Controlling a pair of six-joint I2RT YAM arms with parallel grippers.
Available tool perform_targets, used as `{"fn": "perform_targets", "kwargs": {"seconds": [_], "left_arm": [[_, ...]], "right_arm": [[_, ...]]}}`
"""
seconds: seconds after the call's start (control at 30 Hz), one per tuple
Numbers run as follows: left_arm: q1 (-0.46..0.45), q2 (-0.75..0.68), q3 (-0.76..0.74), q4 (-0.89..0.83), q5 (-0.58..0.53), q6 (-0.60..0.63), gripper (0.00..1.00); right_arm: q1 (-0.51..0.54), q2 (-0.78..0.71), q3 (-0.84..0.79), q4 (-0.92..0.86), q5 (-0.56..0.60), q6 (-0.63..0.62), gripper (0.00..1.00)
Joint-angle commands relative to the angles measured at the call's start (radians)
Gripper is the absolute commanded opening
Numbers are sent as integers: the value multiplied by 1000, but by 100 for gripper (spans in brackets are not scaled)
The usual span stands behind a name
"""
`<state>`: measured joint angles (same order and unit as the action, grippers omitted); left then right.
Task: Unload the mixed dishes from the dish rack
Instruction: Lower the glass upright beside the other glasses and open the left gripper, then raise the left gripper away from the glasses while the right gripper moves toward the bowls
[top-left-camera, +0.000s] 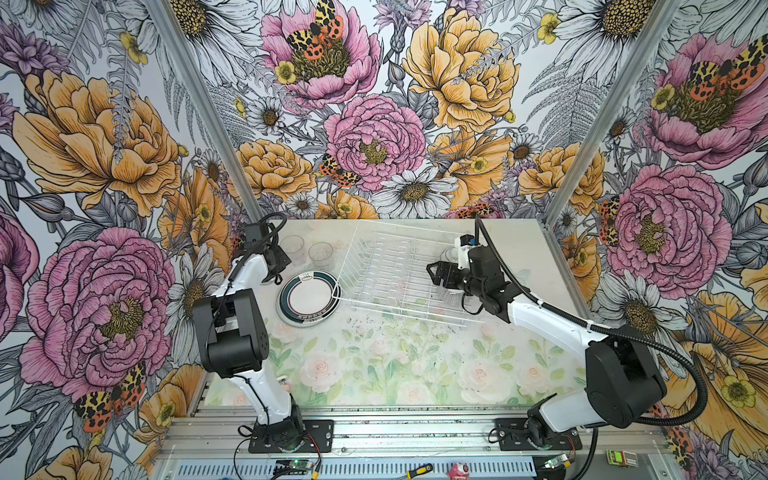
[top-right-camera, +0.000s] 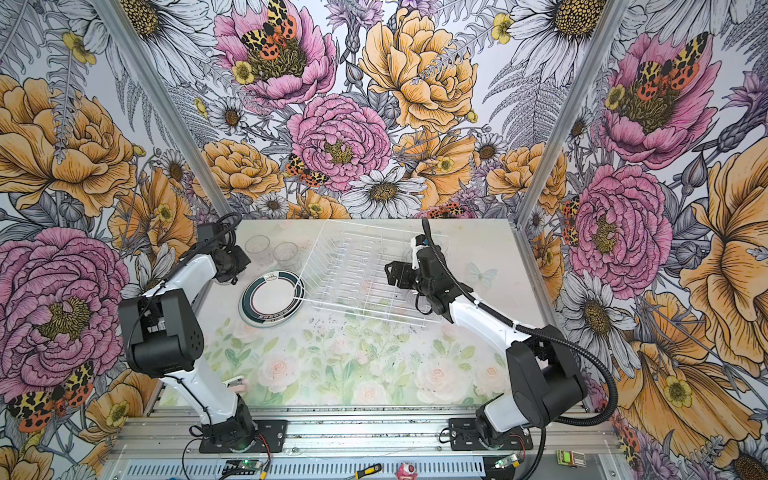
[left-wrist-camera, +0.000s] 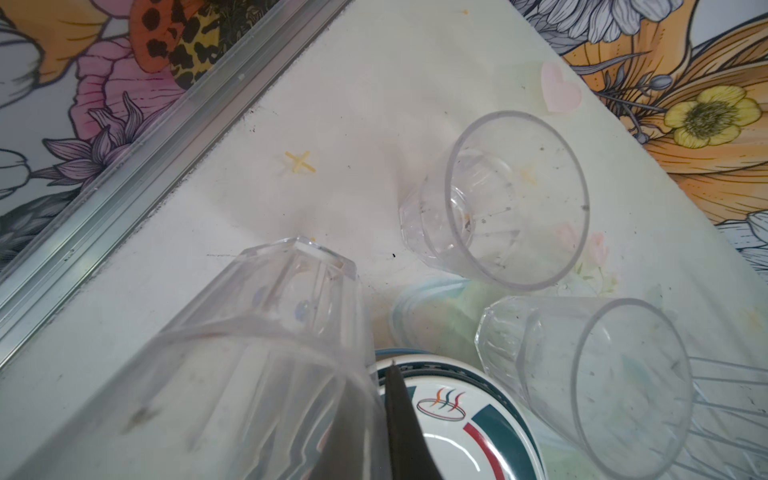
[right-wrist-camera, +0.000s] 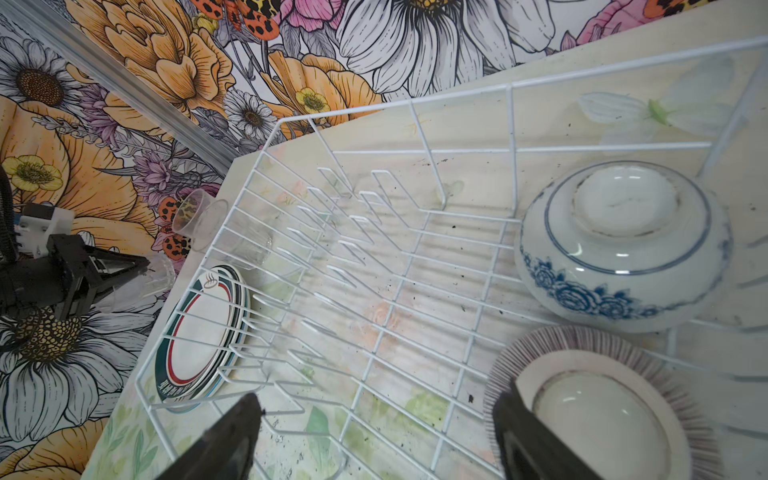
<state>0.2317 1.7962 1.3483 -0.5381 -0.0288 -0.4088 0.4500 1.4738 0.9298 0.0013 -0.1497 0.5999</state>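
1. At centre right of a top view, two upside-down small white patterned bowls (right-wrist-camera: 623, 249) are held in the large white thin-wire dish rack (top-left-camera: 395, 270), beside the right gripper (right-wrist-camera: 374, 440), whose jaws are spread wide.
2. At centre left, a clear glass tumbler (left-wrist-camera: 257, 332) is clamped by the left gripper (right-wrist-camera: 129, 268).

White links (top-left-camera: 552, 320), black joints (top-left-camera: 623, 382), seemingly ribbed cable (top-left-camera: 704, 390)

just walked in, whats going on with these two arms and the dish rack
Two robot arms are emptying the dish rack. The left gripper is shut on a clear tumbler, close to two other tumblers standing upright on the table and a stack of plates beside the rack. The right gripper hangs open over the rack, next to two upside-down bowls inside it: a blue-flowered bowl and a grey-lined bowl.
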Motion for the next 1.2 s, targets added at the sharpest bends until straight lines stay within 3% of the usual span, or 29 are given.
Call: {"fn": "perform_targets", "kwargs": {"seconds": [0.0, 0.07, 0.3, 0.37, 0.53, 0.83, 0.97, 1.17], "left_arm": [[-6, 7, 48, -26, 14, 32, 3], [-6, 15, 61, -42, 6, 41, 9], [-13, 80, 99, -90, -5, 61, 16], [-21, 91, 106, -104, -17, 70, 29], [-36, 83, 115, -118, -30, 79, 47], [-78, -72, 90, -117, -84, 91, 74], [-99, -161, 76, -114, -85, 125, 80], [-132, -333, 4, -90, -119, 136, 91]], "right_arm": [[-9, -5, -2, -9, 19, -22, 88], [-13, -1, 3, -14, 12, -21, 88], [-28, 3, 8, -24, -3, -24, 89], [-31, 5, 7, -29, -5, -23, 88], [-34, 5, -6, -29, -2, -22, 88], [-51, -2, -1, -48, 9, -24, 90], [-64, -19, 7, -68, 3, -35, 95], [-176, -95, 2, -124, 14, -52, 99]]}}
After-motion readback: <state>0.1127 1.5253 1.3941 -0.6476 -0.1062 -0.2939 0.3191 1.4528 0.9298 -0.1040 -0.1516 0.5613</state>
